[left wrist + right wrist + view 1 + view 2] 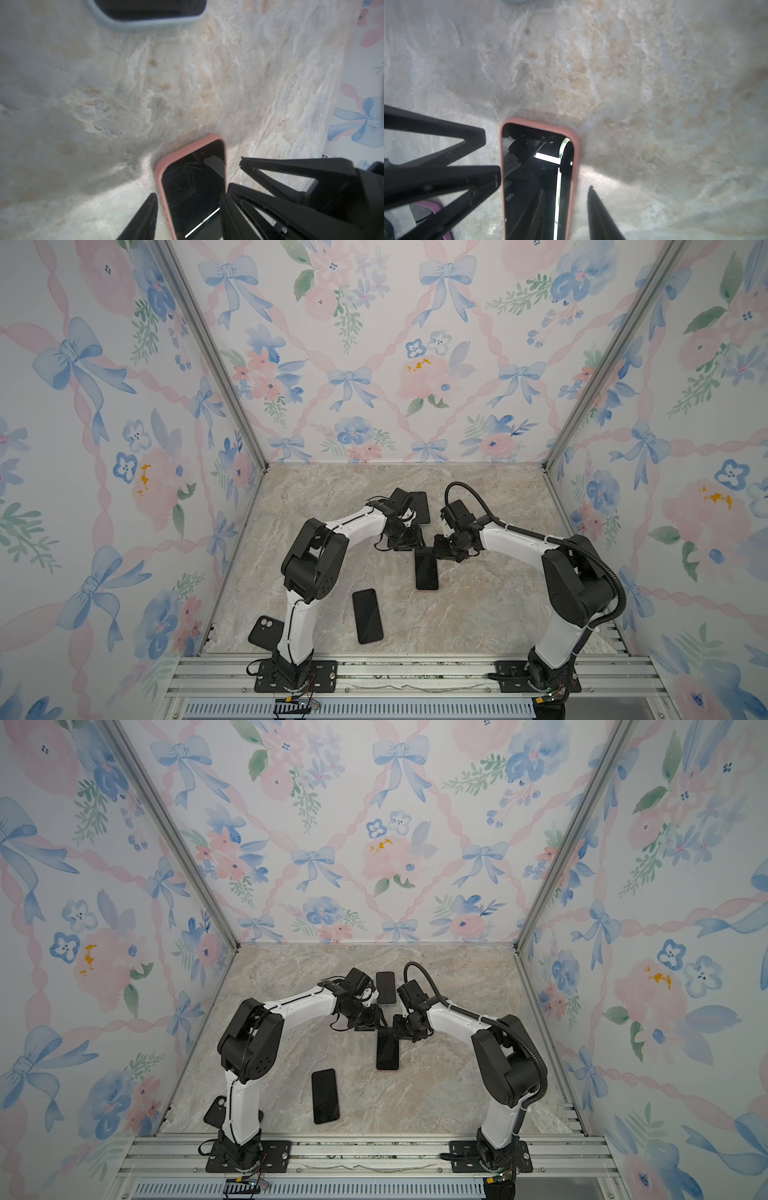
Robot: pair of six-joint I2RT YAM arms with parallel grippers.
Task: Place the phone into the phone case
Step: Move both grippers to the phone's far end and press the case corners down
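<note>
The phone [537, 182] lies screen-up inside the pink case [574, 158] on the worktop [478, 593], mid-table in both top views, its far end under the two wrists. Both end effectors stand released around that end: the left end effector [188, 202] is at the left long side of the case, not pinching it, and the right end effector [545, 181] is at the right long side, one finger just beside or touching the pink rim.

Risks, as I judge them: if either arm lifts at a slant, a finger could catch the soft rim and drag the cased phone or peel a corner back off. The two end effectors are crowded at the same end, so they could knock each other while withdrawing. If a corner is not fully seated, it may pop out unnoticed.

Hard to tell: only one end of the case shows in the wrist views, and the arms cover that end from above, so the seating of all four corners cannot be confirmed. Another phone [367, 616] lies nearer the front; dark phones or cases [385, 988] behind the arms are partly hidden.
</note>
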